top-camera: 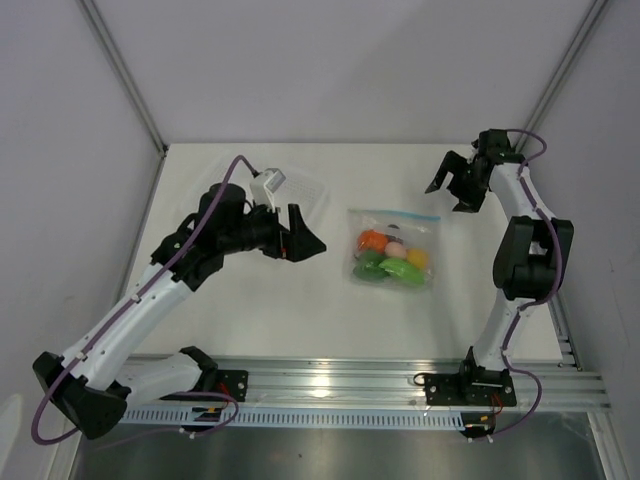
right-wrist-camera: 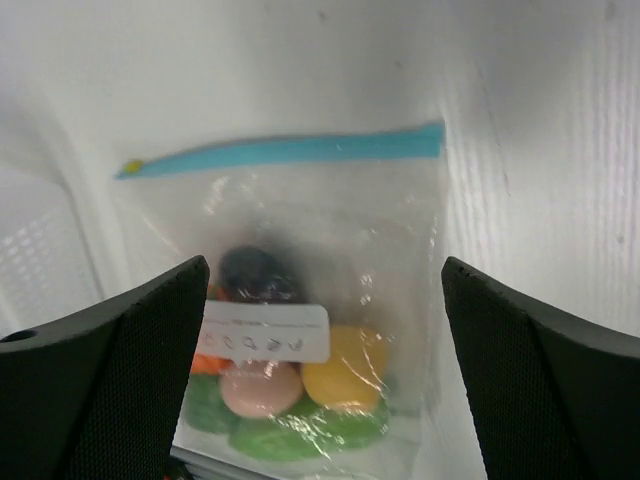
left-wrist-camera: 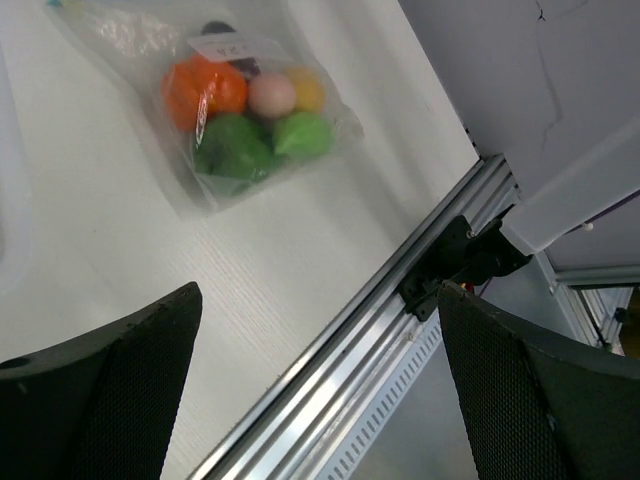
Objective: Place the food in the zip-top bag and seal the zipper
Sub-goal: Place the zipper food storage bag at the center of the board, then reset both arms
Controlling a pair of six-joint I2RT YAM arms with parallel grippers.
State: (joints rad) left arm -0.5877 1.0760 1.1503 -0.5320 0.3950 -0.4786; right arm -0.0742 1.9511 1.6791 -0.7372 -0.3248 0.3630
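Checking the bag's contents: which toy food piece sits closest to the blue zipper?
The dark purple eggplant: it lies between the white label and the zipper; the rest bunch beyond the label.

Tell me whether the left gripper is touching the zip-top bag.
Apart. The top external view shows bare table between the open left gripper and the zip-top bag.

Bag (top-camera: 393, 247) lies flat on the table (top-camera: 300, 300), right of centre, mouth toward the far edge. It's clear and wrinkled, with a white label (right-wrist-camera: 265, 332) on top. Zipper (right-wrist-camera: 290, 150) is a teal strip, straight and flat across the mouth, and looks closed. All six pieces are inside, bunched at the bottom end:
- eggplant (right-wrist-camera: 255, 272) nearest the zipper
- pumpkin (left-wrist-camera: 200, 88), peach (right-wrist-camera: 260, 388) and lemon (right-wrist-camera: 343, 378) in a row
- pepper (left-wrist-camera: 235, 148) and cucumber (left-wrist-camera: 303, 135) at the bottom edge
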